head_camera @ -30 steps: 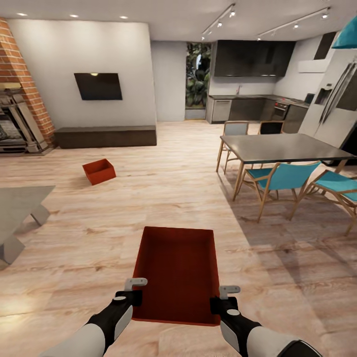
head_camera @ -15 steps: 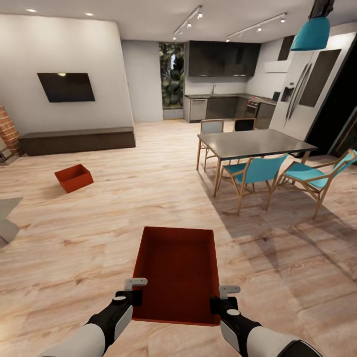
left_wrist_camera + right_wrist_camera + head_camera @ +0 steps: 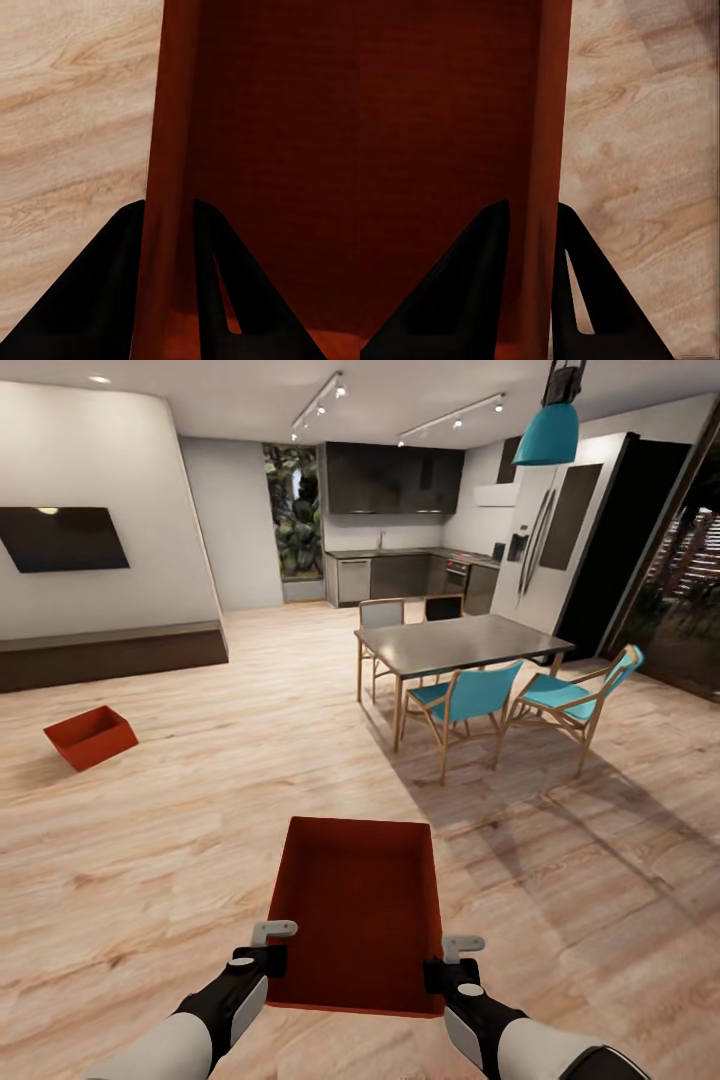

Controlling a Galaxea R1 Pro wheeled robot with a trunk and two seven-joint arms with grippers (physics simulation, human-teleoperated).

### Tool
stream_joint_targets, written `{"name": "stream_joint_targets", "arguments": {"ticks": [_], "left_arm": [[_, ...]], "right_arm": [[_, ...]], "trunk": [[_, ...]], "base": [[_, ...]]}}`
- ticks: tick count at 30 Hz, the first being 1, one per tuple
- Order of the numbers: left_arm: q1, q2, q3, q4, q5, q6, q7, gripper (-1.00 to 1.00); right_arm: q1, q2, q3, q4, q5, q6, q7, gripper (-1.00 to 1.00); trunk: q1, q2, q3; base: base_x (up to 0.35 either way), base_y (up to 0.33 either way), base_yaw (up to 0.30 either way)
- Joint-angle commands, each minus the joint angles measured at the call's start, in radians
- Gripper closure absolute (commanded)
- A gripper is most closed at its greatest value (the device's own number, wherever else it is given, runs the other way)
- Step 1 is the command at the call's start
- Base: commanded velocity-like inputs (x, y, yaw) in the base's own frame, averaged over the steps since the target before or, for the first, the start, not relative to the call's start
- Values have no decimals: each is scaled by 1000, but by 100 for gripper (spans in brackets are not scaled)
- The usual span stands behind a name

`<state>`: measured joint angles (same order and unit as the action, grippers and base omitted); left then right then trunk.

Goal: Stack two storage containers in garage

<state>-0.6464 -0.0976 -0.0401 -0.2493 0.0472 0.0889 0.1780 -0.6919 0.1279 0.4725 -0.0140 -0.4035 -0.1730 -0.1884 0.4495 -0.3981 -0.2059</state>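
I hold one red-orange storage container (image 3: 360, 905) in front of me above the light wood floor. My left gripper (image 3: 270, 950) is shut on its left wall (image 3: 169, 180), one dark finger on each side of the wall. On the opposite wall (image 3: 547, 172) my right gripper (image 3: 450, 960) is shut the same way. The second storage container (image 3: 90, 736) sits tilted on the wood floor at the far left, near a low dark bench. The garage is out of view.
A grey dining table (image 3: 455, 642) with teal chairs (image 3: 470, 700) stands ahead to the right. Dark kitchen cabinets (image 3: 390, 478) and a fridge (image 3: 560, 540) line the back. The bench (image 3: 110, 655) and a wall TV (image 3: 60, 538) are at the left. Open wood floor (image 3: 250, 760) lies ahead.
The whole view has swung to the right: the fireplace and grey low table have left the picture. The held container and both grippers keep their place in front of me.
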Motion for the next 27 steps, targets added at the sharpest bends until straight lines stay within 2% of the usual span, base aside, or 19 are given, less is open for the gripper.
{"name": "stream_joint_targets", "arguments": {"ticks": [1, 27], "left_arm": [[-1, 1, 7, -4, -12, 8, 25, 100], [-1, 1, 8, -4, -12, 8, 28, 100]], "right_arm": [[-1, -25, 26, 6, -18, -6, -36, 100], [0, -25, 26, 5, -18, -6, -37, 100]], "trunk": [[1, -2, -2], [1, -2, -2]], "base": [[0, 0, -290], [0, 0, -290]]}}
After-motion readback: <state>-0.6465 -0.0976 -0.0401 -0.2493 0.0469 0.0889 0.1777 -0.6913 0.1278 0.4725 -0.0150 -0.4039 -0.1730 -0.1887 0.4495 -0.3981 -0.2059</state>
